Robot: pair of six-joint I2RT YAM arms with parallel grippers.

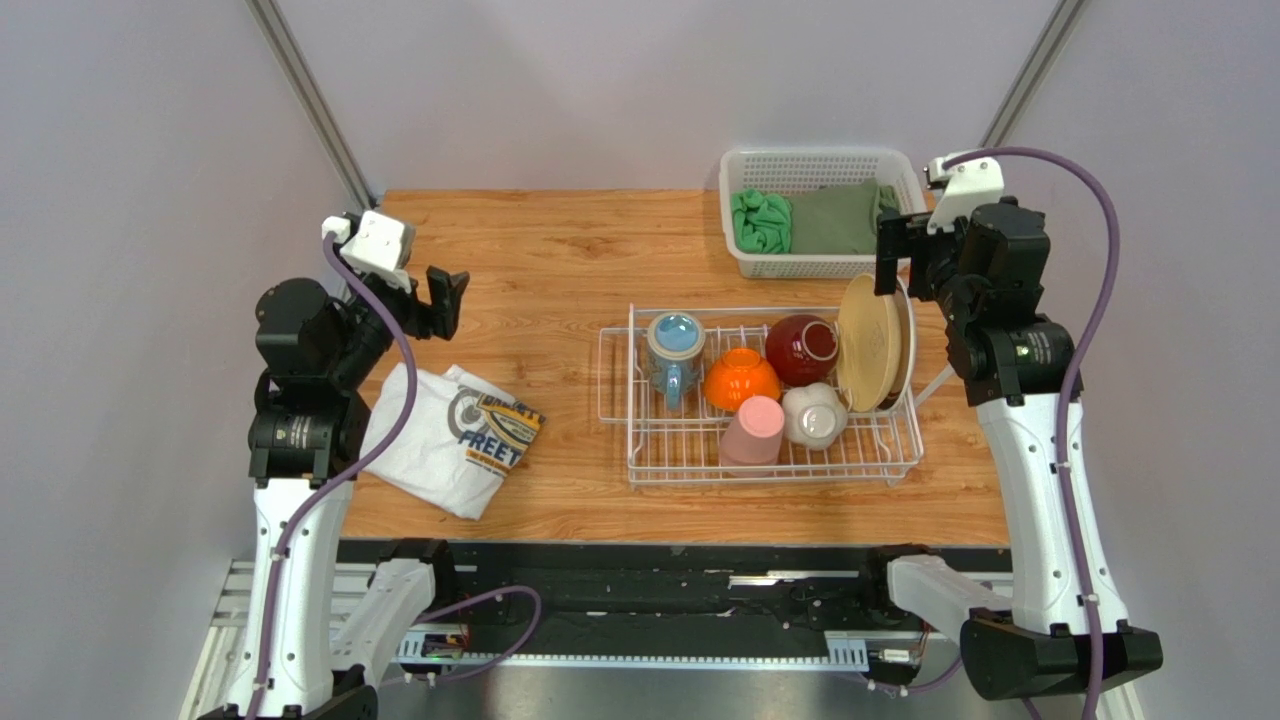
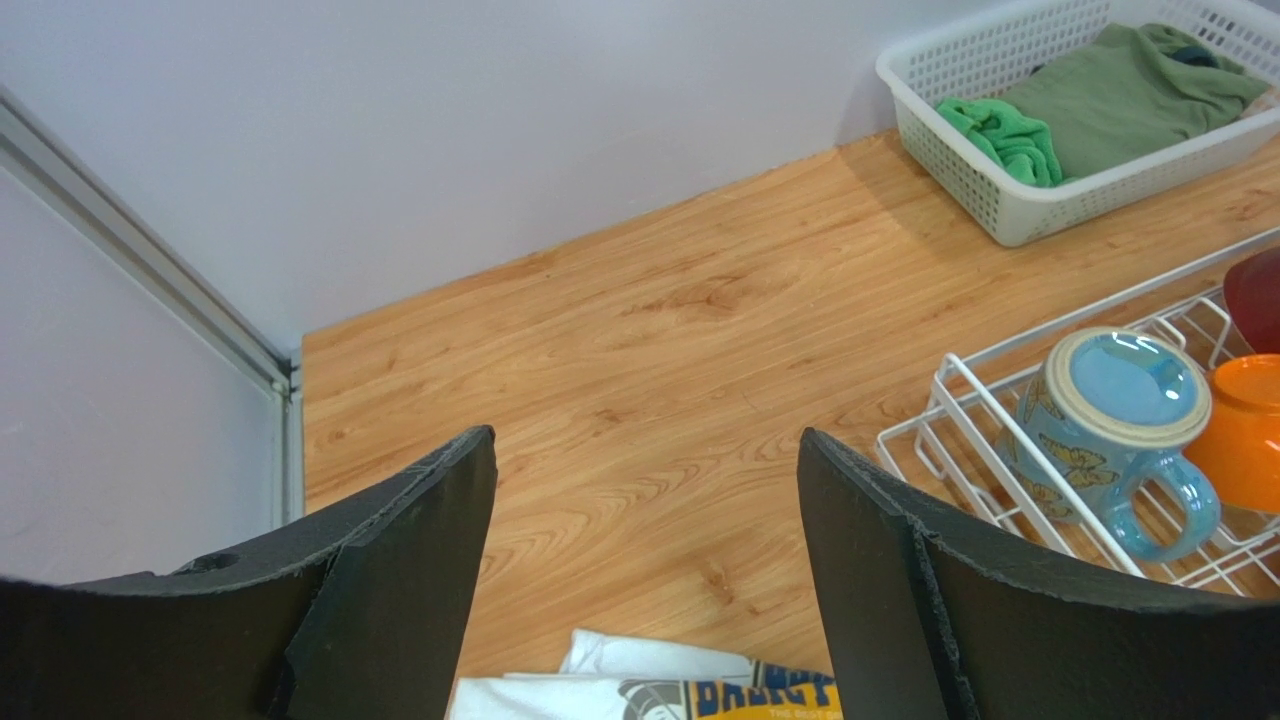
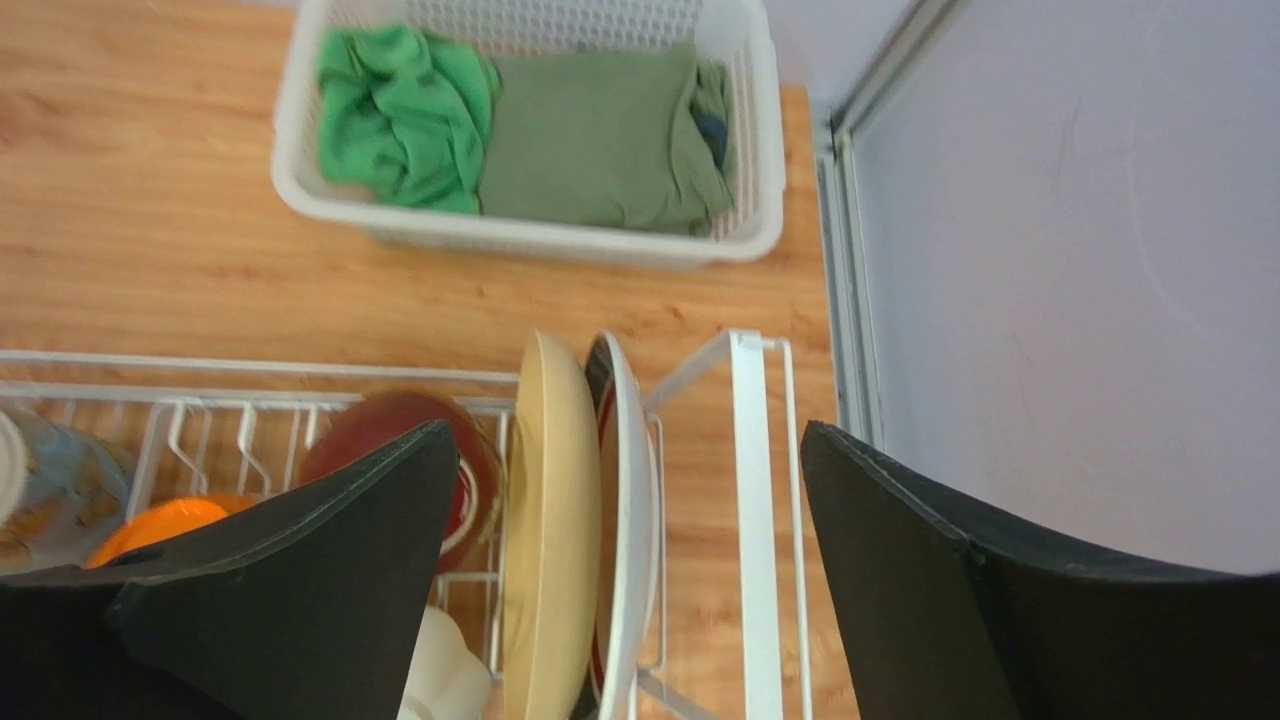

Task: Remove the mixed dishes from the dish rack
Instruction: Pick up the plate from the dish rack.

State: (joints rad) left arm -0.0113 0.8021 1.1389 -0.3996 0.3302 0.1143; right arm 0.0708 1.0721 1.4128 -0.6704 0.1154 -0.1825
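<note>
The large white wire dish rack (image 1: 766, 477) sits on the right half of the wooden counter (image 1: 526, 255), its front rail close to the near edge and its back rail just before the white perforated plastic basket (image 1: 751, 267) in the far right corner. The round tan plates (image 1: 869, 342) stand on edge at its right end, their rims running from the far edge toward the near edge. How many there are is hard to tell, perhaps two or three. To their left are the dark red bowl (image 1: 801, 348), the orange bowl (image 1: 741, 378), the small white bowl (image 1: 815, 416), the pink cup (image 1: 753, 431) and, at the left end, the light-blue ceramic mug (image 1: 675, 348), all upturned or tipped. The right gripper (image 1: 897, 278) hangs above the far rim of the plates with its jaws spread wide and empty. In the wrist view the plates lie directly below, between the two fingers (image 3: 301, 600), so the jaws span their thin way, and this arm is much the nearer. The left gripper (image 1: 436, 300), also parted and holding nothing, hovers well apart near the left edge above the printed white T-shirt (image 1: 451, 435). Bare wood lies between shirt and rack for setting dishes down, while only a narrow strip remains along the right edge. Green cloths (image 1: 762, 219) fill the basket.
</note>
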